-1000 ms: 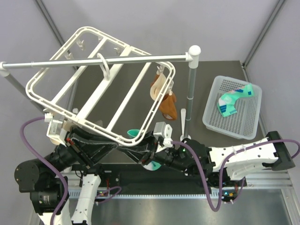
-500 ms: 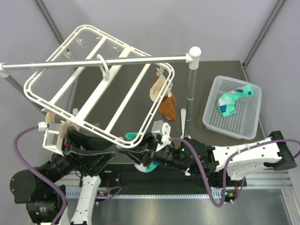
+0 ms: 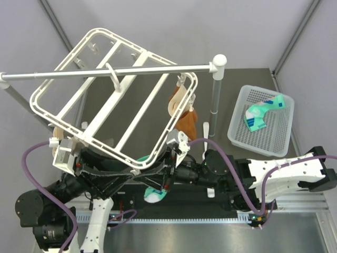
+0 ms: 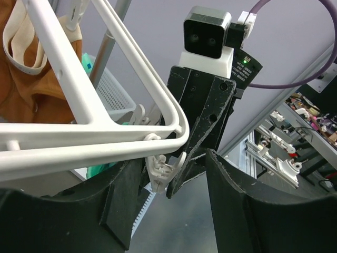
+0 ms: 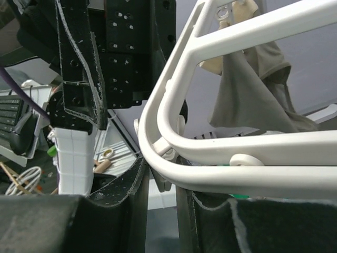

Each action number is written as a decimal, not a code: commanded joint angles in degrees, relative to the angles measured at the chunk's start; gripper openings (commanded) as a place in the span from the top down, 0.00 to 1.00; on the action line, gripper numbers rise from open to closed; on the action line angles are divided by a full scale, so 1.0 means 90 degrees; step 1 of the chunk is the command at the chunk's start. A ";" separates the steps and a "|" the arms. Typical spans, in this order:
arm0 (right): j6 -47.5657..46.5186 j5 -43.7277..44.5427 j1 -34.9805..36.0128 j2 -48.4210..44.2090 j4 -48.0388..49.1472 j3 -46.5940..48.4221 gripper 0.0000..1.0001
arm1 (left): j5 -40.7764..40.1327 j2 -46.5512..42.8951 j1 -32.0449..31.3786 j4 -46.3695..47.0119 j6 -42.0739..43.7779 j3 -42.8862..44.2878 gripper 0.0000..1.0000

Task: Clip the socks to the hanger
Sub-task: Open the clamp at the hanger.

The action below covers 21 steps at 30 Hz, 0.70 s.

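- Left gripper is spread at the near corner of the hanger; the right gripper is pinched on the hanger.
- The hanger is hung, tilted, from the rail.
- The basket is set at 3 o'clock of the hanger, with the second sock laid inside.
- A teal sock is seen at 6 o'clock of that corner.
- A white clip is flanked by the left fingers.
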 commanded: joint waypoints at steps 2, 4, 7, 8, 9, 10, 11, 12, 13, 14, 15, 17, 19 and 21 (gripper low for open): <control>0.0486 -0.0516 -0.0079 -0.0166 0.0062 0.0164 1.00 | 0.0201 -0.0159 0.0117 0.0405 -0.0353 -0.0137 0.43; 0.0574 -0.0652 -0.0109 -0.0175 0.0179 0.0105 1.00 | 0.0191 -0.0178 0.0156 0.0366 -0.0393 -0.0176 0.41; 0.0681 -0.0731 -0.0187 -0.0234 0.0267 0.0017 1.00 | 0.0162 -0.0188 0.0215 0.0210 -0.0402 -0.0147 0.40; 0.0710 -0.0760 -0.0206 -0.0244 0.0287 -0.0002 1.00 | 0.0152 -0.0208 0.0244 0.0210 -0.0431 -0.0147 0.40; 0.0759 -0.0809 -0.0284 -0.0263 0.0316 -0.0022 1.00 | 0.0162 -0.0198 0.0254 0.0210 -0.0441 -0.0147 0.40; 0.0837 -0.0916 -0.0314 -0.0263 0.0355 -0.0061 1.00 | 0.0162 -0.0208 0.0263 0.0210 -0.0461 -0.0147 0.40; 0.0886 -0.0965 -0.0343 -0.0263 0.0394 -0.0071 1.00 | 0.0172 -0.0198 0.0273 0.0210 -0.0509 -0.0147 0.40; 0.0925 -0.1004 -0.0401 -0.0254 0.0413 -0.0100 1.00 | 0.0191 -0.0208 0.0283 0.0239 -0.0539 -0.0166 0.40; 0.0993 -0.1111 -0.0431 -0.0244 0.0462 -0.0119 1.00 | 0.0201 -0.0188 0.0283 0.0297 -0.0578 -0.0186 0.40; 0.1033 -0.1151 -0.0470 -0.0234 0.0540 -0.0139 1.00 | 0.0230 -0.0188 0.0283 0.0336 -0.0656 -0.0205 0.41; 0.1062 -0.1180 -0.0509 -0.0215 0.0560 -0.0149 1.00 | 0.0240 -0.0188 0.0273 0.0375 -0.0685 -0.0254 0.41; 0.1101 -0.1248 -0.0548 -0.0156 0.0589 -0.0139 1.00 | 0.0269 -0.0198 0.0283 0.0483 -0.0783 -0.0274 0.40; 0.1140 -0.1317 -0.0568 -0.0107 0.0609 -0.0110 1.00 | 0.0279 -0.0179 0.0283 0.0629 -0.0871 -0.0323 0.40; 0.1150 -0.1336 -0.0587 -0.0039 0.0628 -0.0090 1.00 | 0.0289 -0.0159 0.0283 0.0736 -0.0968 -0.0362 0.40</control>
